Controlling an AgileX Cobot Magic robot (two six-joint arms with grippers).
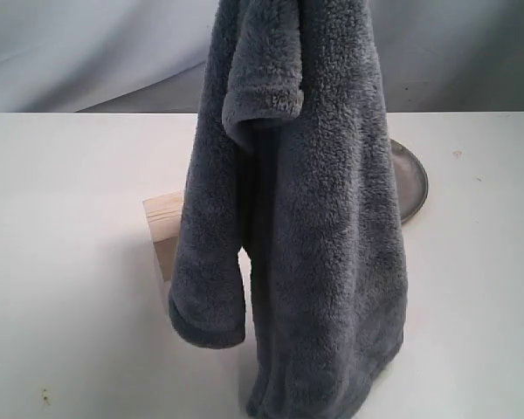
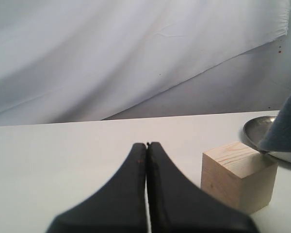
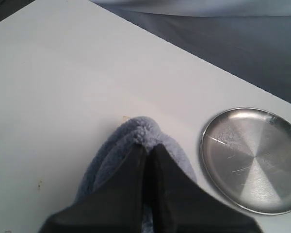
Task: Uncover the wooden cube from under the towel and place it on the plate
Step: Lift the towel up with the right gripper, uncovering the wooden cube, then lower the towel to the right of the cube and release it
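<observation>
The blue-grey fleece towel point(image 1: 306, 209) hangs lifted off the table, filling the middle of the exterior view. My right gripper point(image 3: 148, 147) is shut on the towel point(image 3: 143, 133) and holds it up from above; the gripper itself is out of the exterior view. Behind the towel's left side the pale wooden cube point(image 1: 164, 229) stands uncovered on the table, partly hidden. The silver plate point(image 1: 412, 182) peeks out to the right of the towel and shows almost fully as the plate point(image 3: 252, 160) in the right wrist view. My left gripper point(image 2: 147, 144) is shut and empty, low over the table, a little apart from the cube point(image 2: 238, 175).
A white table point(image 1: 61, 262) carries everything. A pale cloth backdrop point(image 1: 79, 52) hangs behind it. The towel's lower hem point(image 1: 314, 393) trails near the table's front edge. A corner of the plate point(image 2: 259, 127) shows behind the cube in the left wrist view.
</observation>
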